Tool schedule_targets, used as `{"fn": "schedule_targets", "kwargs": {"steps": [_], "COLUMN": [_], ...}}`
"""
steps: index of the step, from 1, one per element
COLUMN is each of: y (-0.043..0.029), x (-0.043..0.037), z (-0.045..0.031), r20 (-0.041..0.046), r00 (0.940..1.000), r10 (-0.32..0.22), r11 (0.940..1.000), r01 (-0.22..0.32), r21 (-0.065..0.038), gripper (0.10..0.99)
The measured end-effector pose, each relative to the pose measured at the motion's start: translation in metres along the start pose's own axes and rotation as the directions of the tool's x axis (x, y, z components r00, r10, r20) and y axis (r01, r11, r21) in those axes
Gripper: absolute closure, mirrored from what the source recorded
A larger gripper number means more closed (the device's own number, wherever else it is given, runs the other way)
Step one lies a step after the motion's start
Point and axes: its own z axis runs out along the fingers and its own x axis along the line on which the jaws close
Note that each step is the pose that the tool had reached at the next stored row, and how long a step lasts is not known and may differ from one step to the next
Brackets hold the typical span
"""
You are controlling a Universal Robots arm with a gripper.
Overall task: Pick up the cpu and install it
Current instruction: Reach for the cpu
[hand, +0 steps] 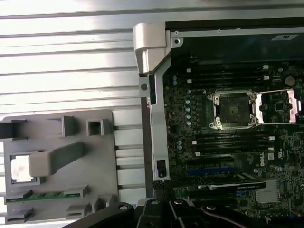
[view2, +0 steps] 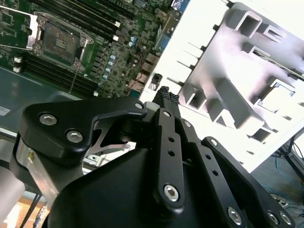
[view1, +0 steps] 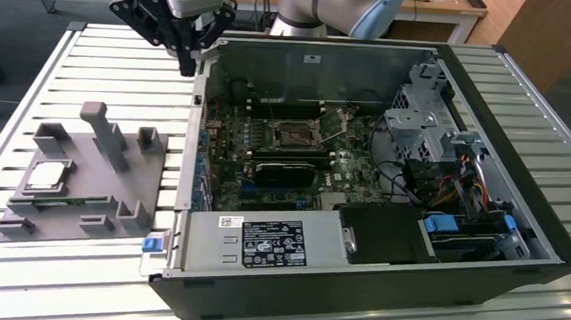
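The cpu (view1: 46, 177), a small silvery square with a pale rim, lies in a recess of the grey plastic tray (view1: 114, 194) on the exterior view's left. The first wrist view shows the cpu (hand: 20, 168) partly behind a grey post of the tray (hand: 95, 156). The open motherboard socket (view1: 292, 134) sits inside the computer case, and both wrist views show the socket (hand: 232, 109) (view2: 59, 42) with its metal frame lifted. My gripper (view1: 187, 68) hangs above the case's wall on the tray side, between tray and socket. Its fingertips (view2: 164, 93) are shut together on nothing.
The open computer case (view1: 522, 182) lies on a slatted metal table (view1: 103, 67), with a power supply (view1: 260, 240) at the front and a drive cage (view1: 421, 131) with cables on the exterior view's right. A green memory stick (hand: 42, 194) rests in the tray.
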Motion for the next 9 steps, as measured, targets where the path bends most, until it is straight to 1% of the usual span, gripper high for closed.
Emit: {"fn": "schedule_targets", "kwargs": {"steps": [4,9], "y": [-0.0006,-0.0011], "x": [0.0094,0.0189], "z": [-0.0002,-0.0003], "r20": [-0.0001,0.0], "r00": [1.0,1.0], "r10": [0.0,0.0], "r11": [1.0,1.0], "r01": [0.0,0.0], "r21": [0.0,0.0], "gripper": [0.98,0.98]}}
